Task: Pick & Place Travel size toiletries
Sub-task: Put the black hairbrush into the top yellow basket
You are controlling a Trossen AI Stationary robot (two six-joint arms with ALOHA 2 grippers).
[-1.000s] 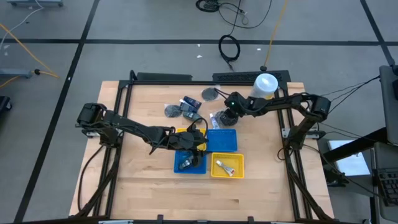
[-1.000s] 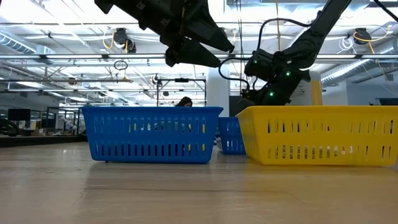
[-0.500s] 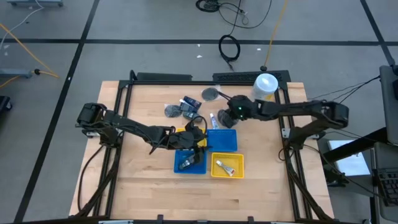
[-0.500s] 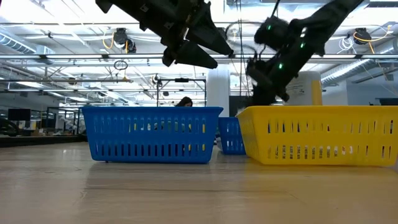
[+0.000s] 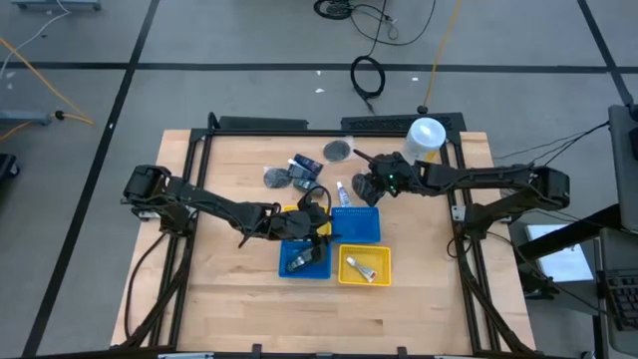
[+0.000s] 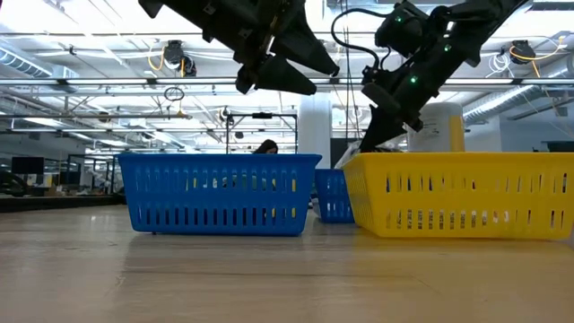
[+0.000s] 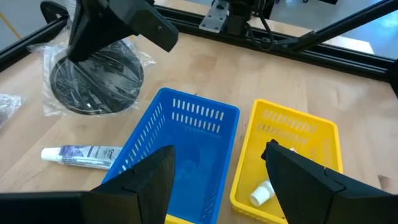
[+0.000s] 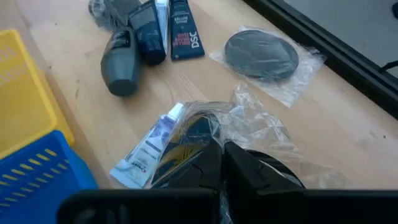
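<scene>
From above, we see the left pincer [image 5: 317, 221] over the near blue tray [image 5: 306, 256], and the right pincer [image 5: 367, 186] low beside the far blue tray [image 5: 359, 225], pinching a clear-wrapped packet [image 5: 357, 185]. More toiletries [image 5: 294, 172] lie grouped on the bench [image 5: 229, 299] behind the trays, with a round grey packet [image 5: 337, 151] near the white canister [image 5: 425, 137]. A white tube [image 5: 361, 267] lies in the yellow tray [image 5: 365, 265].

At bench level, we find both arms showing above the blue tray [image 6: 218, 192] and yellow tray [image 6: 459, 193].

Past the left wrist, we see its fingers [image 7: 149, 180] spread over the blue tray [image 7: 186, 143], a white tube [image 7: 79, 155] beside it and a round grey packet [image 7: 96, 84] beyond.

Past the right wrist, we see its fingers [image 8: 199, 163] pressed on the crinkled clear wrap [image 8: 249, 127], a white tube [image 8: 149, 149] on the wood just beneath, and dark bottles [image 8: 134, 46] farther off.
</scene>
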